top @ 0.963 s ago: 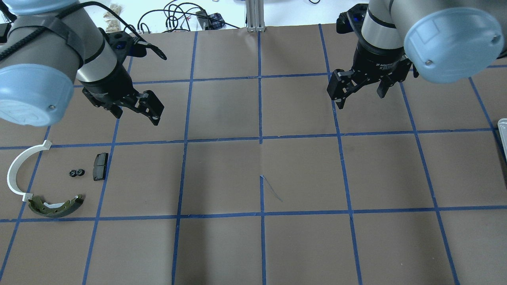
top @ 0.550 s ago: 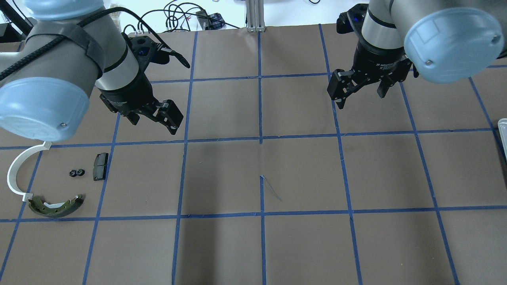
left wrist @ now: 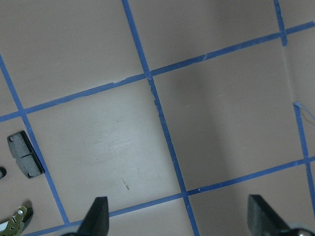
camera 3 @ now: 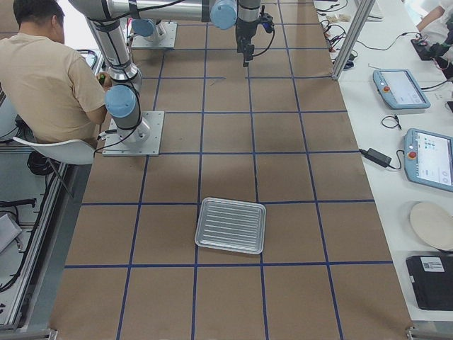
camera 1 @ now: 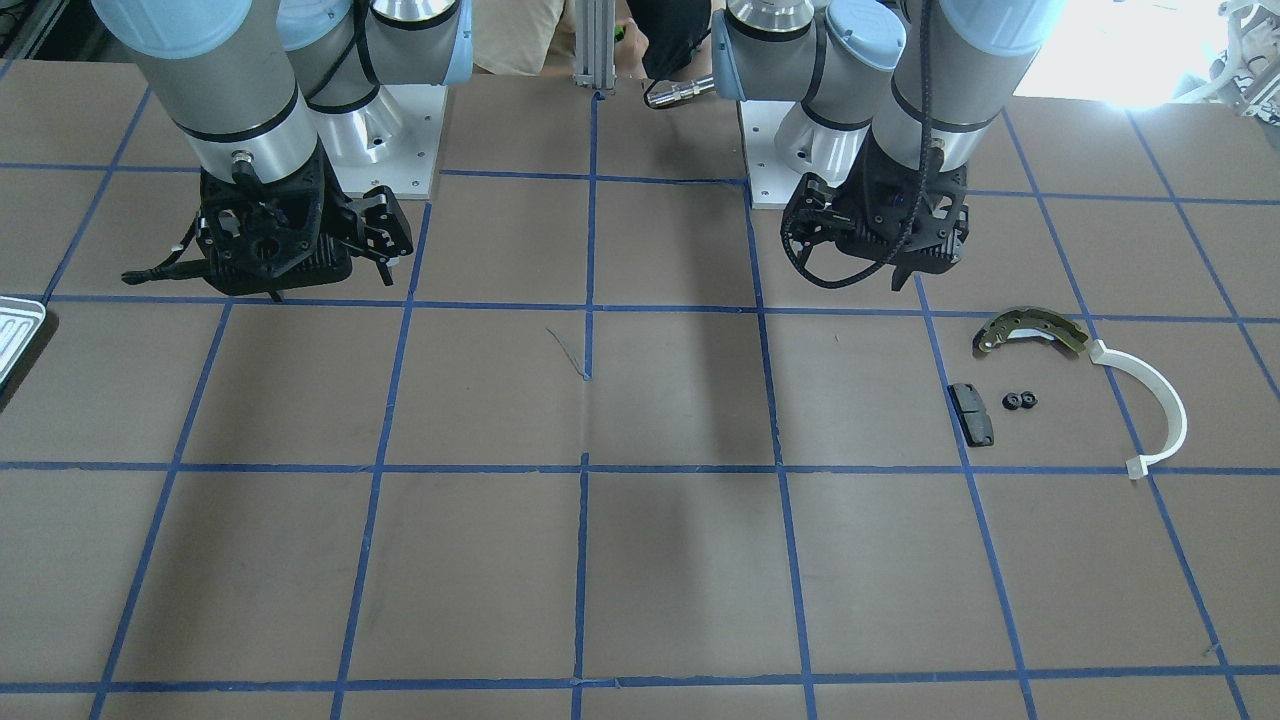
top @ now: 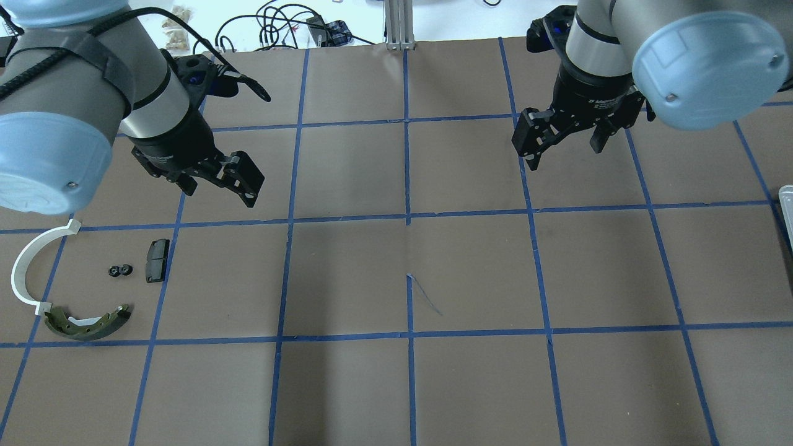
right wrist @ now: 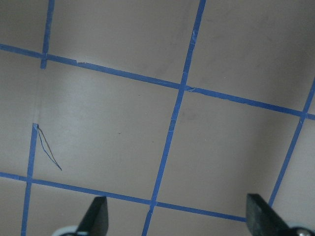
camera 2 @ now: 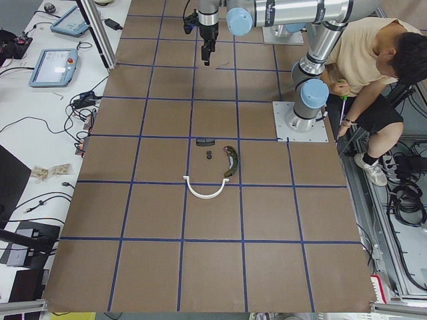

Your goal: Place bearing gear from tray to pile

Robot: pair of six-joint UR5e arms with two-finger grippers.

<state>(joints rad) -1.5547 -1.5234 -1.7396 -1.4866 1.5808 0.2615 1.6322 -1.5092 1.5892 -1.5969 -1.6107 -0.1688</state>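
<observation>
Bearing gear [top: 119,270] is lying on the table [top: 471,272] at the left, just beside the brake pad [top: 157,261], near the brake shoe [top: 87,323] and white arc [top: 28,272]. We are holding our left end effector [top: 218,192] and right end effector [top: 565,155] spread and empty above the table, while the tray [camera 3: 230,225] is sitting well apart at the right.

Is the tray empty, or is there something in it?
Empty. In the exterior right view the tray shows only its bare ribbed bottom, nothing lying in it.
</observation>
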